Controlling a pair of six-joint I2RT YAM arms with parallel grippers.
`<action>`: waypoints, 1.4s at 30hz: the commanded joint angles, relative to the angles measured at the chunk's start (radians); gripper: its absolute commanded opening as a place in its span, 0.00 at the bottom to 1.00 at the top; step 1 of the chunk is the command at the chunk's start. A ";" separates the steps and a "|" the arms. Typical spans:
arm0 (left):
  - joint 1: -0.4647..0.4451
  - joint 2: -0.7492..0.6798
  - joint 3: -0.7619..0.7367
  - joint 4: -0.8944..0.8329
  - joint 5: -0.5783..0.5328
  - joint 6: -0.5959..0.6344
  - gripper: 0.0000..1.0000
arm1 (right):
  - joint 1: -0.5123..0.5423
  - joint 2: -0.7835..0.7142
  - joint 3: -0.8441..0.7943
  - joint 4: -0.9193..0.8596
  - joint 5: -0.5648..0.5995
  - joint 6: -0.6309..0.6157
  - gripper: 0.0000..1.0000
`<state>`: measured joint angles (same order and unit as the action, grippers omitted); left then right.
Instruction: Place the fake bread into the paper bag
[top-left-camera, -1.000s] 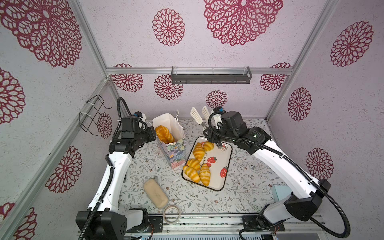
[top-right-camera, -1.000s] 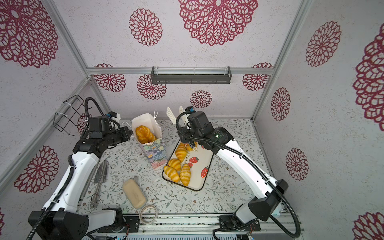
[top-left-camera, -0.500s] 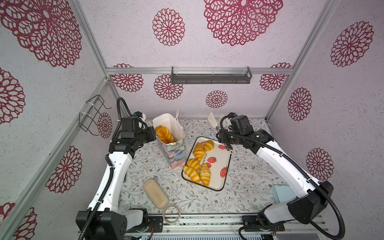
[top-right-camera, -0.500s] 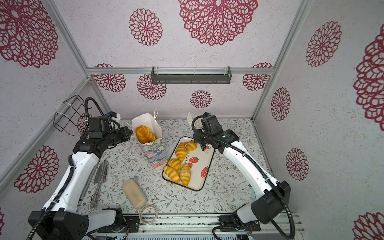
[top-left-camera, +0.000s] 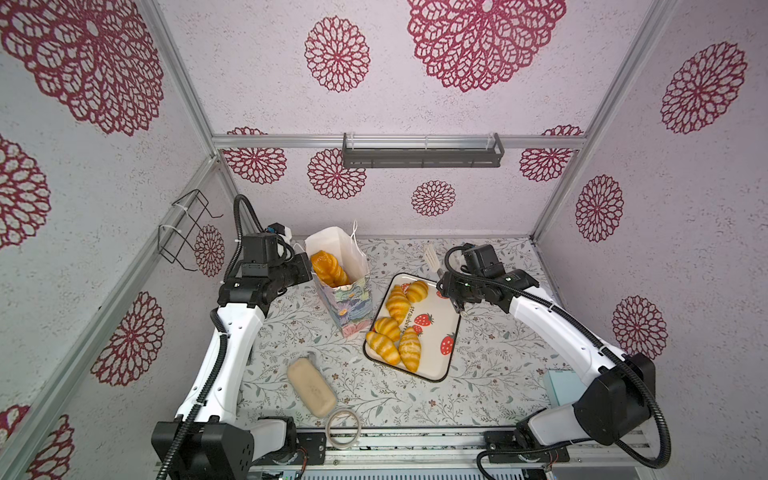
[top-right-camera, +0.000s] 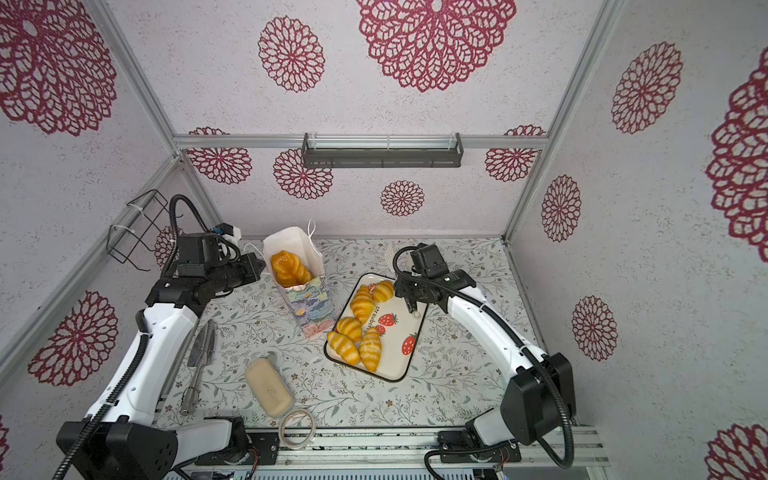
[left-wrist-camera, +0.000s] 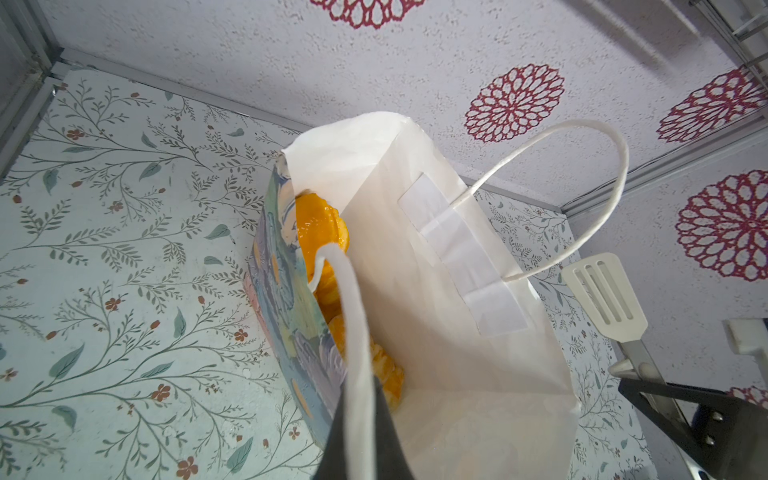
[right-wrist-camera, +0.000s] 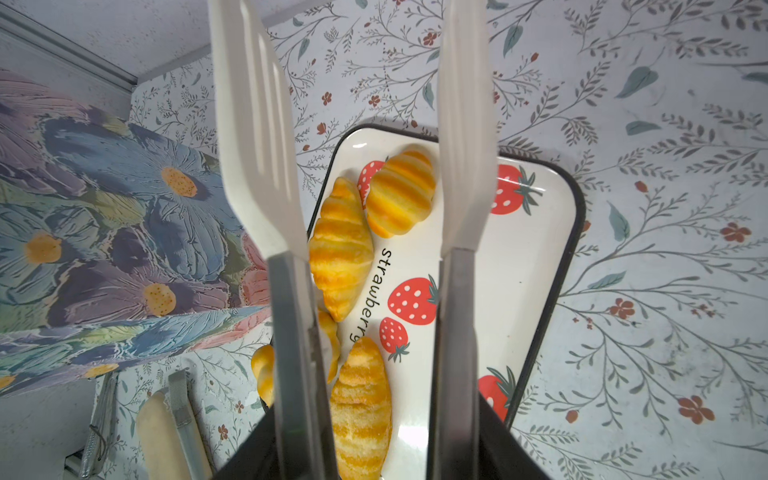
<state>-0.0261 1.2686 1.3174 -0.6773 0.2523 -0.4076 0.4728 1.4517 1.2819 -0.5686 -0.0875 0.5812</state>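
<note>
White-lined floral paper bag (top-left-camera: 351, 307) is standing upright, glossy braided toy loaf (top-left-camera: 328, 266) sitting inside. Strawberry-print rectangular tray (top-left-camera: 432, 365) is lying at bag's 3 o'clock, carrying five golden toy pastries (top-left-camera: 397, 303). Beige oblong block (top-left-camera: 311, 388) is lying at bag's 7 o'clock; white-tipped steel tongs (top-left-camera: 430, 254) are hanging at tray's 12 o'clock.

Paper bag (top-left-camera: 347, 249) mouth clear above braided loaf (top-left-camera: 328, 268), far cord handle (left-wrist-camera: 582, 123) upright at rim.

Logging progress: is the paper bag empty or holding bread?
Not empty: the paper bag holds a braided loaf; five pastries lie on the tray.
</note>
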 joint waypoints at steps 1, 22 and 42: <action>0.006 0.002 -0.012 0.015 -0.005 0.006 0.00 | -0.009 0.006 -0.015 0.069 -0.028 0.031 0.54; 0.009 0.005 -0.010 0.015 -0.003 0.006 0.00 | -0.013 0.106 -0.105 0.159 -0.083 0.051 0.60; 0.017 0.010 -0.012 0.016 0.001 0.006 0.00 | -0.012 0.214 -0.069 0.180 -0.107 0.046 0.64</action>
<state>-0.0185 1.2701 1.3170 -0.6773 0.2527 -0.4076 0.4671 1.6669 1.1687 -0.4217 -0.1822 0.6224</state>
